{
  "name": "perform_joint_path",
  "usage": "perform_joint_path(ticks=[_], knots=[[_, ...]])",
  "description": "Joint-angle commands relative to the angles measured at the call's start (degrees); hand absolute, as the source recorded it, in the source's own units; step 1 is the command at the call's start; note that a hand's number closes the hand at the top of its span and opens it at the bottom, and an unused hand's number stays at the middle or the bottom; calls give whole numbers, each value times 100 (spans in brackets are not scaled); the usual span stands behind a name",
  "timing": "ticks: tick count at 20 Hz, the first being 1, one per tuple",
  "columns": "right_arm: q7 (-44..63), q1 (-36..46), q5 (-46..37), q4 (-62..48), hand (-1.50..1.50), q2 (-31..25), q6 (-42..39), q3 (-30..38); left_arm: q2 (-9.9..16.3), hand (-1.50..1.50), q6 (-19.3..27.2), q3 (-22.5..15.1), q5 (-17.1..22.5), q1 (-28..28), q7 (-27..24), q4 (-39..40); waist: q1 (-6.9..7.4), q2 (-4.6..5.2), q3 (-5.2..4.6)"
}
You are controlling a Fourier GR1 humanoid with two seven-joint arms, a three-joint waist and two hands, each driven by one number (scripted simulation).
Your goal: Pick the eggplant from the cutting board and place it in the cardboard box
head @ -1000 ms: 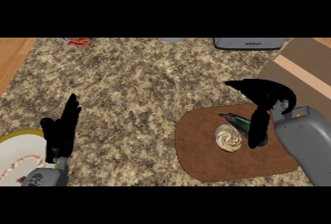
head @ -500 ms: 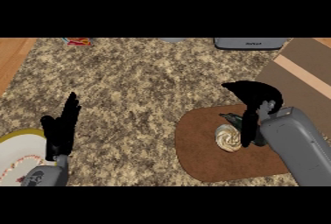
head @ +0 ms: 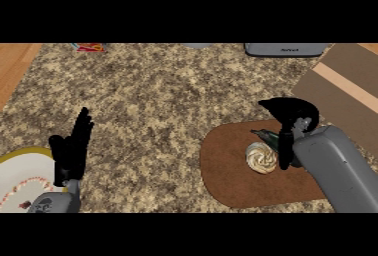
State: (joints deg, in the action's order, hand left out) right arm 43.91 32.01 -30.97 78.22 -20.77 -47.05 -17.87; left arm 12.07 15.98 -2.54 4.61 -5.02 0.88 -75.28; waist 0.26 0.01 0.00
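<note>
Right hand (head: pixel 291 116): over the far right part of the board, fingers curled downward at the eggplant; whether they close round it cannot be told from this view
Right forearm (head: pixel 336 167): grey, comes in from the lower right and covers the board's right side
Left hand (head: pixel 71 150): at the lower left, fingers straight and pointing up, holding nothing, resting beside the plate
Eggplant (head: pixel 267 136): dark green-black, lies on the board just under the right hand; only its left end shows, the rest hidden by hand and forearm
Board (head: pixel 229 170): brown, rounded, on the tabletop at the right
Swirled item (head: pixel 260 157): round, cream and tan, on the board just below the eggplant, next to the forearm
Box (head: pixel 347 90): cardboard with a pale strip, at the upper right, beyond the board
Plate (head: pixel 22 172): white with a yellow rim, at the lower left edge, partly cut off
Tabletop (head: pixel 162 100): speckled stone
Grey object (head: pixel 284 49): at the far edge, upper right
Red packet (head: pixel 88 47): at the far edge, upper left
</note>
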Motion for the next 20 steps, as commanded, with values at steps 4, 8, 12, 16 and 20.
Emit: perform_joint_path(ticks=[4,8,12,16,20], knots=[[-775,-397,-675,-371,-150,-82,258,-30,91,0,-310,235,6,119,-76,-24,1,1,0],[-689,92,-944,-770,-150,316,111,171,51,0,-386,448,-2,-344,92,297,4,4,-1],[-705,-206,-1125,-638,-150,431,155,216,94,0,-547,394,-72,204,23,-202,8,-2,0],[-1203,-292,-1363,-841,-150,314,296,341,93,0,-576,488,-87,43,300,-305,1,-4,0],[-1502,-594,-1665,-904,-150,414,610,269,-88,0,-398,576,-239,-308,184,117,-15,-1,0]])
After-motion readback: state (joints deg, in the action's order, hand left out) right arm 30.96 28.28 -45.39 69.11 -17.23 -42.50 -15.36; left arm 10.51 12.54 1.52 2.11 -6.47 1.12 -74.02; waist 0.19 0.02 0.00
